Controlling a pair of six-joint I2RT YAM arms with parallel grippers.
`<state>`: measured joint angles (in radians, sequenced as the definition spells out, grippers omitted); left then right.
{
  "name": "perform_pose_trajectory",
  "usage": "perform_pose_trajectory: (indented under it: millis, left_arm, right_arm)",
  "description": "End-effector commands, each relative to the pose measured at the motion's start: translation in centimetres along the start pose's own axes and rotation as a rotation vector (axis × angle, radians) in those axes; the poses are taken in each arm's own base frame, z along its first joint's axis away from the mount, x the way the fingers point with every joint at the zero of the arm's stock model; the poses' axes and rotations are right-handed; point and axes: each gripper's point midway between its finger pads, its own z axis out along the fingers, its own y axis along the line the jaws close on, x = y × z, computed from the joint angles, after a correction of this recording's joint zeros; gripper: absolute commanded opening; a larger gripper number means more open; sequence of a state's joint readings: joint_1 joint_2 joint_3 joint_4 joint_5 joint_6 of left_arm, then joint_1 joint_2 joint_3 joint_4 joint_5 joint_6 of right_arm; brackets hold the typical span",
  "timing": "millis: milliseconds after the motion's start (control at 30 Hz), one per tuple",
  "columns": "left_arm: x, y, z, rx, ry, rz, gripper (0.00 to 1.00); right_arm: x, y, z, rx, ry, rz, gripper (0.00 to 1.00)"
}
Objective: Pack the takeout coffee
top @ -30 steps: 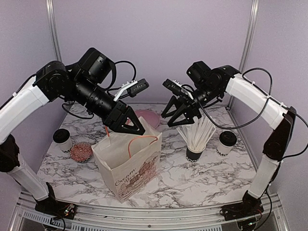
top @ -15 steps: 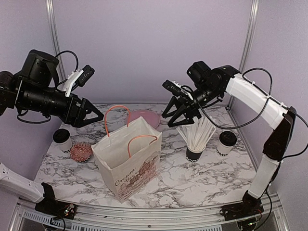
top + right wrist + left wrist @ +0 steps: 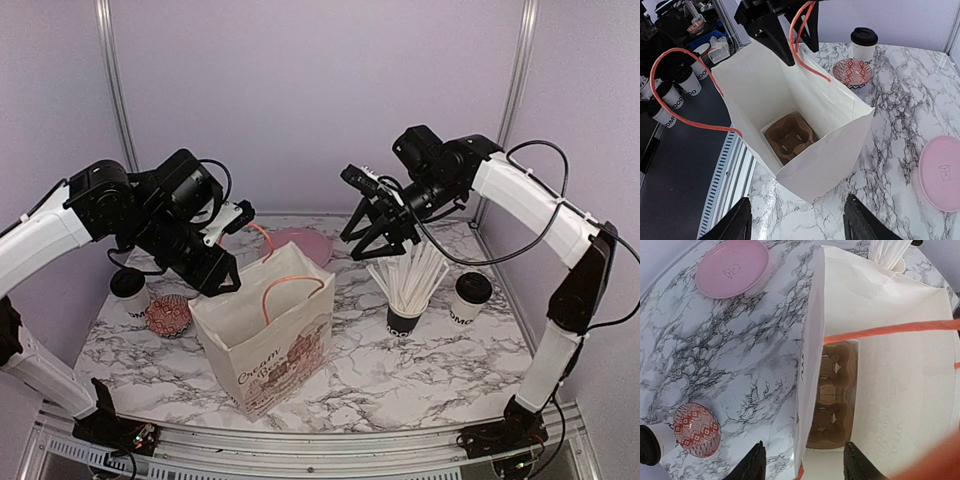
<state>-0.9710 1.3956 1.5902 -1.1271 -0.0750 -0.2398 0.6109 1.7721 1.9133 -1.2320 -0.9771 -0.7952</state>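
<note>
Takeout coffee, two white paper cups with black lids, stands on the white marbled table (image 3: 400, 370), left cup (image 3: 130, 293) at its left edge, right cup (image 3: 470, 298) at its right, both outside the white paper bag with orange handles (image 3: 270, 335) between them. My left gripper (image 3: 804, 447) has jaws apart, one each side of the bag's wall. My right gripper (image 3: 797, 200) hovers to the right of the bag, jaws spread, holding nothing. A round pink plate (image 3: 305, 243) lies behind the bag, a brown cardboard carrier (image 3: 789, 136) on the bag's bottom, a small red patterned bowl (image 3: 168, 315) beside the left cup.
</note>
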Motion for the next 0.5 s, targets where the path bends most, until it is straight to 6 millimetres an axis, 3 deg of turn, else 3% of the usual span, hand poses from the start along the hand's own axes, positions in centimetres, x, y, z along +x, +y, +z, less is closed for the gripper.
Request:
perform_pose_trajectory:
  millis: [0, 67, 200, 333, 467]
  left_arm:
    - [-1.2, 1.1, -0.1, -0.048, -0.012, 0.047, 0.35]
    - [-1.8, 0.6, 0.0, -0.030, -0.013, 0.085, 0.20]
    - [-2.9, -0.7, -0.1, 0.011, -0.026, 0.176, 0.00]
    - [-4.0, -3.1, -1.5, -0.016, -0.088, 0.361, 0.00]
    - [-2.9, -6.9, -0.9, 0.015, -0.072, 0.509, 0.00]
  right_arm:
    - [-0.9, 0.1, -1.2, 0.039, -0.017, -0.022, 0.60]
    - [-0.8, 0.0, -1.3, 0.042, -0.018, -0.021, 0.60]
    - [-0.5, -0.5, -1.4, 0.050, -0.016, -0.011, 0.60]
    - [-0.2, -1.1, -1.8, 0.070, -0.016, 0.002, 0.60]
    - [0.3, -2.0, -2.1, 0.095, -0.011, 0.019, 0.60]
